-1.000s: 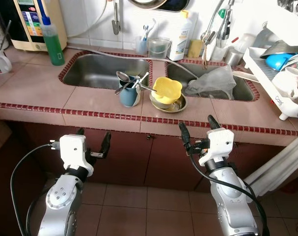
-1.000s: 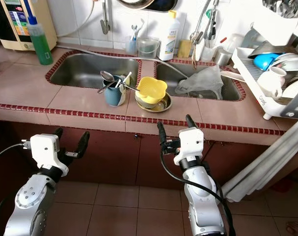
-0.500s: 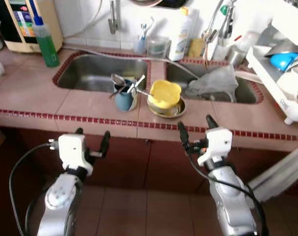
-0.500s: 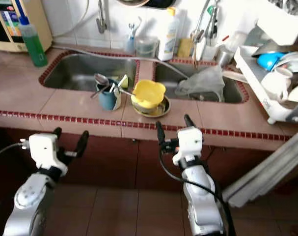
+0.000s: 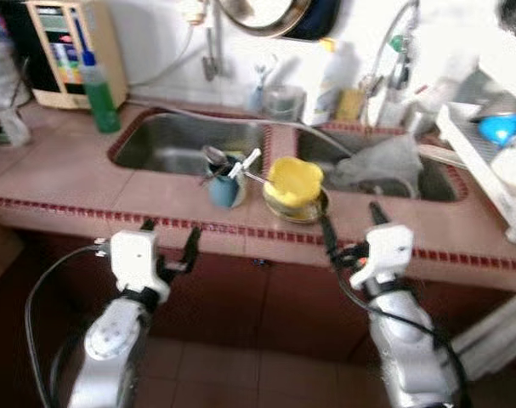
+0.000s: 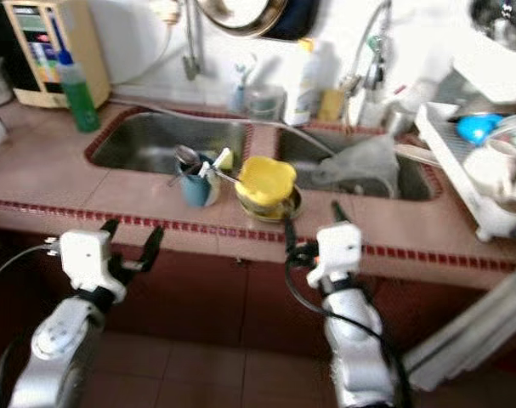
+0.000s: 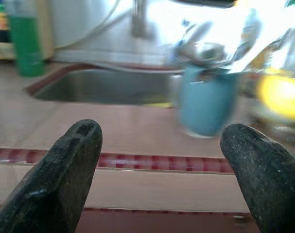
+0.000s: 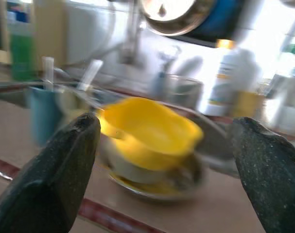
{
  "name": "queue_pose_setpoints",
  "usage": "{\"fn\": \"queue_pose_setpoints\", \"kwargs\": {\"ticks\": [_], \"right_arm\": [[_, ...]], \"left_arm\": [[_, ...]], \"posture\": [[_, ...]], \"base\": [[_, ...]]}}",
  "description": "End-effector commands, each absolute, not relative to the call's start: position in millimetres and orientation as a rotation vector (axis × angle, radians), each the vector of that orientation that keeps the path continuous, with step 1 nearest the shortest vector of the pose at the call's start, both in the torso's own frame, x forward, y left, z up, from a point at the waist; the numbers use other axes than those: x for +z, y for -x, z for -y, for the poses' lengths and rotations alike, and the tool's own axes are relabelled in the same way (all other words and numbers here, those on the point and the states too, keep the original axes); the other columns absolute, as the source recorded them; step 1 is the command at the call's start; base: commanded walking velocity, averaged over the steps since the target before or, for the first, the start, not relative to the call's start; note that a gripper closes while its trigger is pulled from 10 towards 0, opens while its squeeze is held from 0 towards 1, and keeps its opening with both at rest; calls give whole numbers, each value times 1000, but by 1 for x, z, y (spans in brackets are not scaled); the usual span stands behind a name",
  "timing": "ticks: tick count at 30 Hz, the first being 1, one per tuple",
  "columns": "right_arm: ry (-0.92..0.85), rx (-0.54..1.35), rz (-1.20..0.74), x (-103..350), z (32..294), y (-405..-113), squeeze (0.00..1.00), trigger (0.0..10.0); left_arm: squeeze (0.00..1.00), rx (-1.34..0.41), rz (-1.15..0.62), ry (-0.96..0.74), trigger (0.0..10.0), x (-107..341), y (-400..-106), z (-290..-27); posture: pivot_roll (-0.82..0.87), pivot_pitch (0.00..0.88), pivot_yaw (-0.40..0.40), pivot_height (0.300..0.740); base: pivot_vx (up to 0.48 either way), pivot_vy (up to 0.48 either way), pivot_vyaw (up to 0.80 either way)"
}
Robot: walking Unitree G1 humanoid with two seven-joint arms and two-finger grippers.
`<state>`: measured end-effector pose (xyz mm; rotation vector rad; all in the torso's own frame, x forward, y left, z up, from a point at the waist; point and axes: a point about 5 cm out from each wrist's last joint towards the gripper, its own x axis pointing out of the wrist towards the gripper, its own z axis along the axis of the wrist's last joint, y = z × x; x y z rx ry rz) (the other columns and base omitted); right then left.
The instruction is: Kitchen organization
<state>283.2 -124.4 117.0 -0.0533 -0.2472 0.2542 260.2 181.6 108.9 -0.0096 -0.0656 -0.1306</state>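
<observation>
- Left gripper (image 5: 169,240): fingers spread wide, holding nothing; raised in front of the counter edge (image 5: 62,211), below and to the left of the blue cup.
- Right gripper (image 5: 351,226): fingers spread wide, holding nothing; raised at the counter edge, just below the yellow bowl.
- Blue cup (image 7: 205,100): upright on the counter strip in front of the left sink basin (image 5: 189,143); spoons and other utensils (image 5: 213,155) standing in it.
- Yellow bowl (image 8: 146,132): tilted, stacked on other dishes atop a metal plate (image 5: 297,210), just right of the blue cup, on the counter strip in front of the basins.
- Grey cloth (image 5: 378,162): draped in the right sink basin.
- Green bottle (image 5: 98,82): upright at the back of the counter, left of the sink, beside a beige appliance (image 5: 64,49).
- White bottle (image 6: 307,74), clear container (image 6: 260,101): along the ledge behind the sinks.
- White dish rack (image 6: 472,176): far right of the counter, holding a blue item (image 6: 476,127) and pale crockery; details blurred.
</observation>
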Motion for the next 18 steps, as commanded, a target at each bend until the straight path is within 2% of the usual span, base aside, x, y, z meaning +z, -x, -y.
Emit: {"fn": "queue_pose_setpoints", "kwargs": {"ticks": [1,11,18], "right_arm": [[72,215,249,117,138,-283,0,10000],[73,218,248,117,138,-282,0,10000],[80,228,246,117,139,-282,0,10000]], "left_arm": [[0,-161,73,29,10000,111,-263,-171],[0,-162,74,33,10000,111,-262,-170],[0,-145,79,40,10000,111,-261,-170]], "posture": [[14,4,-45,740],[13,8,-47,740],[11,16,-45,740]], "base": [[352,0,0],[349,0,0],[0,0,0]]}}
